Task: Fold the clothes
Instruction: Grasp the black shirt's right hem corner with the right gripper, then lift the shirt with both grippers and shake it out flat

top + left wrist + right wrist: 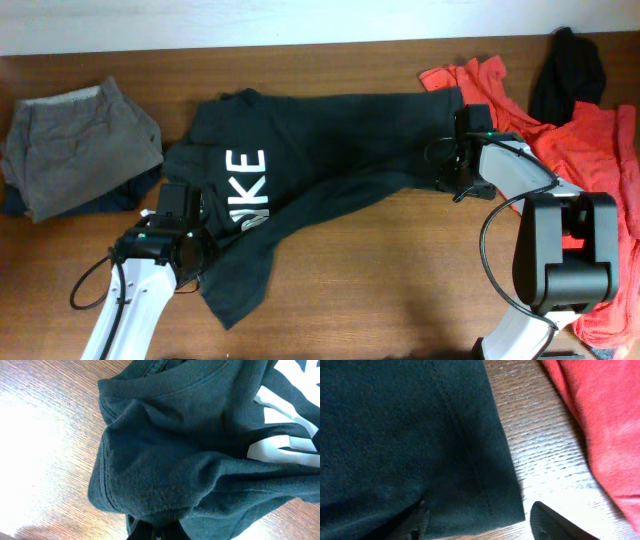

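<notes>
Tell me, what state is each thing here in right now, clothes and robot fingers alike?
black T-shirt: unfolded, stretched out and rumpled.
coral-red T-shirt: unfolded, heaped on the right.
small black garment: crumpled, beside the coral-red one.
grey shorts: folded, on the left.
left fingers: shut on the black T-shirt.
right fingers: open, astride the black T-shirt's hem.

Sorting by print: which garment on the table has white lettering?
The black T-shirt spread across the middle, with white block letters on it. The coral-red T-shirt and small black piece at right, and the grey garment at left, show none.
</notes>
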Motion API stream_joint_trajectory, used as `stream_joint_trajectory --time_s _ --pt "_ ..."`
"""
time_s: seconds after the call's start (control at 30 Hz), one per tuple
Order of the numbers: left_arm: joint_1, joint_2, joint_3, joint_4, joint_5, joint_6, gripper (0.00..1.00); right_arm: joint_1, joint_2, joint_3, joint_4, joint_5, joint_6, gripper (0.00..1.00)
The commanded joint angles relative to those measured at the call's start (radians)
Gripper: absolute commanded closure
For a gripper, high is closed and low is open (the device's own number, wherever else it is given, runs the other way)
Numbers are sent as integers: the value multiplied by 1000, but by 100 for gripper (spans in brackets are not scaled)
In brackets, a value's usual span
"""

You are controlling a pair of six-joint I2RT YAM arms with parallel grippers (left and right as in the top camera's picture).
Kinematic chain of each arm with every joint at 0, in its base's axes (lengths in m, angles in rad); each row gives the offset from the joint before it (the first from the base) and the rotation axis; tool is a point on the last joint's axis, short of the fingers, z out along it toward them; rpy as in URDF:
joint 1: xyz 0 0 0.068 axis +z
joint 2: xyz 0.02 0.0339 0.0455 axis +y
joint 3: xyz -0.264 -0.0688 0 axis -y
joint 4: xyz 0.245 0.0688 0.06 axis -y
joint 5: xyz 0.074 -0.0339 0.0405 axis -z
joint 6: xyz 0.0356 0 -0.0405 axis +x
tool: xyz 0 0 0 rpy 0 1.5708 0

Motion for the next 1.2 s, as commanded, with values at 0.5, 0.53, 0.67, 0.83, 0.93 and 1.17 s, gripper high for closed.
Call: stream_joint_trajectory --time_s 0.5,0.53,0.67,0.83,0.93,1.17 --pt "58 2 168 64 -41 274 100 -43 -145 167 -274 58 35 96" --pt "81 2 234 50 -40 298 100 -52 -182 228 -326 58 35 96" --pt "166 2 474 -6 -5 319 100 -64 -311 503 -517 58 2 96" --pt "289 2 822 -98 75 365 100 -68 -435 827 -712 58 -14 96" --pt "356 2 1034 -147 101 380 100 -68 -498 983 -789 59 -14 96" --pt "401 -2 1289 -212 133 380 100 -68 -613 1099 -790 71 -14 96"
